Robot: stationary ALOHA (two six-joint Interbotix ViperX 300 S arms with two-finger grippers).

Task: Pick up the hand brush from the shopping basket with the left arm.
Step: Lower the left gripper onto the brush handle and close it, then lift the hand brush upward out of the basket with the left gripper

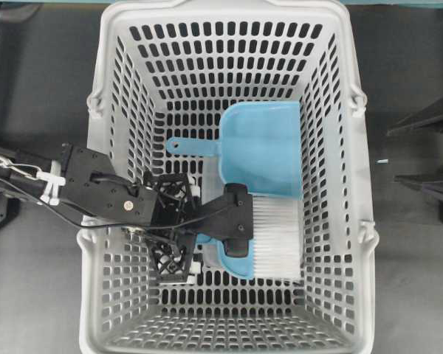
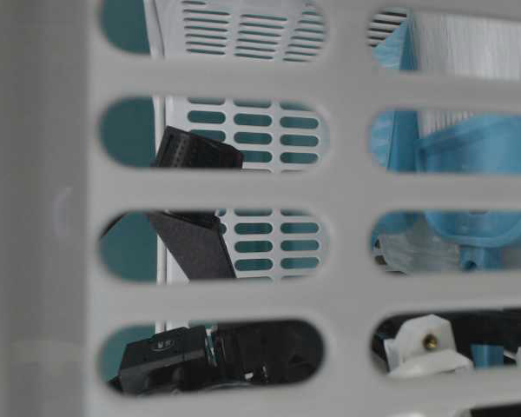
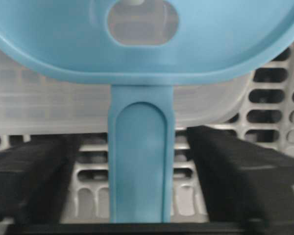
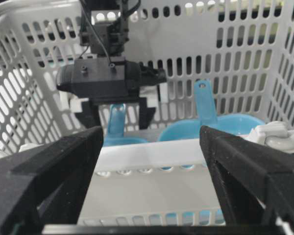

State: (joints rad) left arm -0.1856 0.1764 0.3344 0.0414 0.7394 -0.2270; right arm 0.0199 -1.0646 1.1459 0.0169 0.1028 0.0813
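Note:
The hand brush (image 1: 277, 236) lies on the floor of the grey shopping basket (image 1: 94, 155), white bristles to the right, handle pointing left under my left gripper (image 1: 196, 225). In the left wrist view the blue handle (image 3: 142, 161) stands between the two black fingers (image 3: 225, 166) with a gap on each side, so my left gripper (image 3: 137, 196) is open around it. The right wrist view shows the left gripper (image 4: 117, 115) straddling the handle (image 4: 116, 121). My right gripper (image 4: 152, 186) is open and empty, just outside the basket wall (image 4: 39, 98).
A blue dustpan scoop (image 1: 262, 144) lies in the basket just beyond the brush, its handle pointing left; it also shows in the right wrist view (image 4: 210, 125). The basket walls (image 2: 35, 217) close in the left arm on all sides.

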